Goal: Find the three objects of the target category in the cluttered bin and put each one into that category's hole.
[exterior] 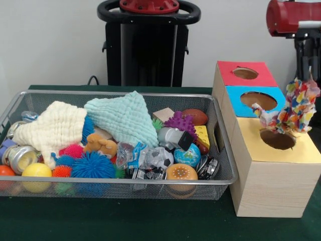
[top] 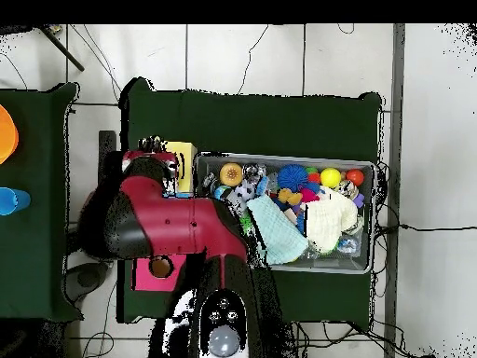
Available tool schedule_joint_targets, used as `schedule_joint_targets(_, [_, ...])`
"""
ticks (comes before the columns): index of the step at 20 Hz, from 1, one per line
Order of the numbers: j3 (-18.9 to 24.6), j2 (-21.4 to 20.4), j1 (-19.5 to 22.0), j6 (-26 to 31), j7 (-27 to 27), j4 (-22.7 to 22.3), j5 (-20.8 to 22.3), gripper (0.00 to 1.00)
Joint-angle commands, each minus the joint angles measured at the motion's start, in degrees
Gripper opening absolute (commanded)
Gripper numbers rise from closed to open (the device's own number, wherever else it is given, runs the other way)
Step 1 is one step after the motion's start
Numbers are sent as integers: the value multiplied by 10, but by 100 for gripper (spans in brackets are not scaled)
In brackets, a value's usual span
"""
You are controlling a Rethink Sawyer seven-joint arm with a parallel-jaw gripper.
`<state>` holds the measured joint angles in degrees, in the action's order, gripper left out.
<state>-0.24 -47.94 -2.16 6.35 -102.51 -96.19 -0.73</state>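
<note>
In the front view the silver wire mesh bin [exterior: 125, 190] takes up the left and middle of the table, full of clutter. My gripper [exterior: 305, 79] comes down at the far right, shut on one confetti patchwork piece [exterior: 297, 108]. The piece hangs over the hole [exterior: 277, 139] in the yellow top [exterior: 301, 150] of the wooden box, its lower end at the hole's far rim. No other confetti piece shows in the bin. In the overhead view my red arm [top: 168, 224] covers the gripper and most of the boxes; the bin's rim [top: 279, 157] and a strip of the yellow top [top: 180, 154] show.
A cream cloth [exterior: 55, 125] and a mint cloth [exterior: 124, 118] lie on top of the clutter, with spiky balls [exterior: 93, 165], cans and toys around them. The blue-topped hole [exterior: 258, 100] and the red-topped hole [exterior: 245, 73] lie beyond the yellow one. The pedestal [exterior: 149, 45] stands behind the bin.
</note>
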Motion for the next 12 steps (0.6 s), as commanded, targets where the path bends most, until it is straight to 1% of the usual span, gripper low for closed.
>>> schedule_joint_targets(1, [65, 46, 45, -91, -70, -55, 61, 0])
schedule_joint_targets(5, [61, 52, 48, -115, -71, -59, 79, 0])
schedule_joint_targets(9, [42, 56, 37, -137, -77, -63, 90, 0])
schedule_joint_targets(11, [22, 64, 20, -137, -80, -61, 83, 0])
schedule_joint_targets(12, [9, 69, 9, -128, -86, -62, 71, 0])
